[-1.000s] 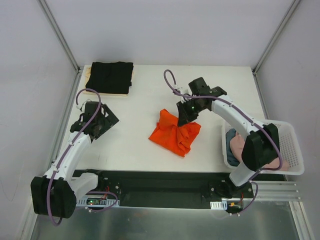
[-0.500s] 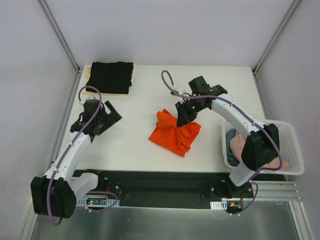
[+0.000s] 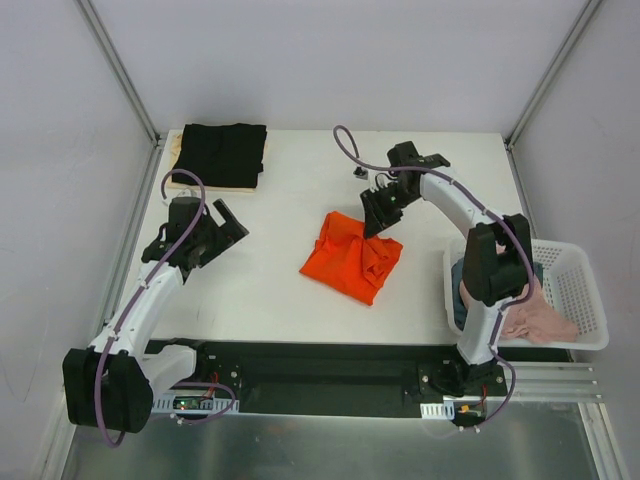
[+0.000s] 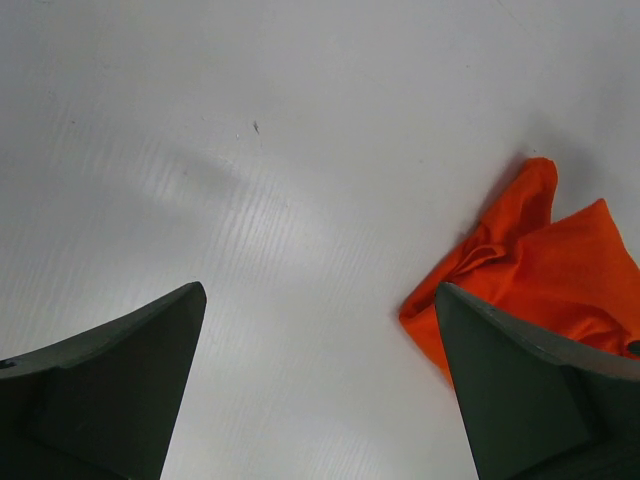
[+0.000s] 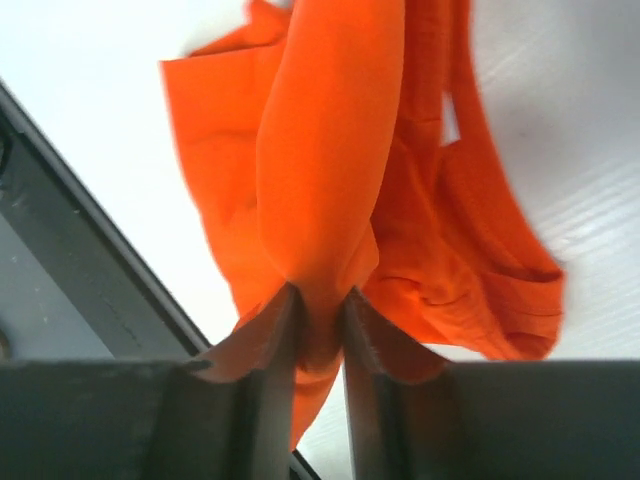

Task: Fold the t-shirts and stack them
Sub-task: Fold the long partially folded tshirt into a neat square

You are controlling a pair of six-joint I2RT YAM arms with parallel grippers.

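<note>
R gripper (image 3: 376, 226): jaws closed on a bunched fold of the orange-red t-shirt (image 3: 350, 262). In the R wrist view we see the cloth pinched tight between both fingers (image 5: 268, 345).
Orange-red t-shirt: crumpled, not folded, approx. mid-desk and a bit toward the right edge. Its far end is drawn up to the R gripper; the rest lies on the white desk (image 3: 280, 295).
L gripper (image 3: 231, 222): jaws wide apart, nothing between them. We see it over bare desk toward the left edge, well apart from the orange-red t-shirt. In the L wrist view 1 corner of that shirt shows ahead, on the right.
Black t-shirt (image 3: 222, 153): folded flat at the far-left corner of the desk.
Cream cloth (image 3: 182, 182): under the black t-shirt; only its left & near edges peek out, so we can't tell what garment it is.
Lattice basket (image 3: 590, 300): white plastic, at the near-right corner.
Pink cloth (image 3: 540, 322): loose in the lattice basket.
Dark blue cloth (image 3: 457, 282): also in the lattice basket, at its left wall, mostly hidden by the R arm.
</note>
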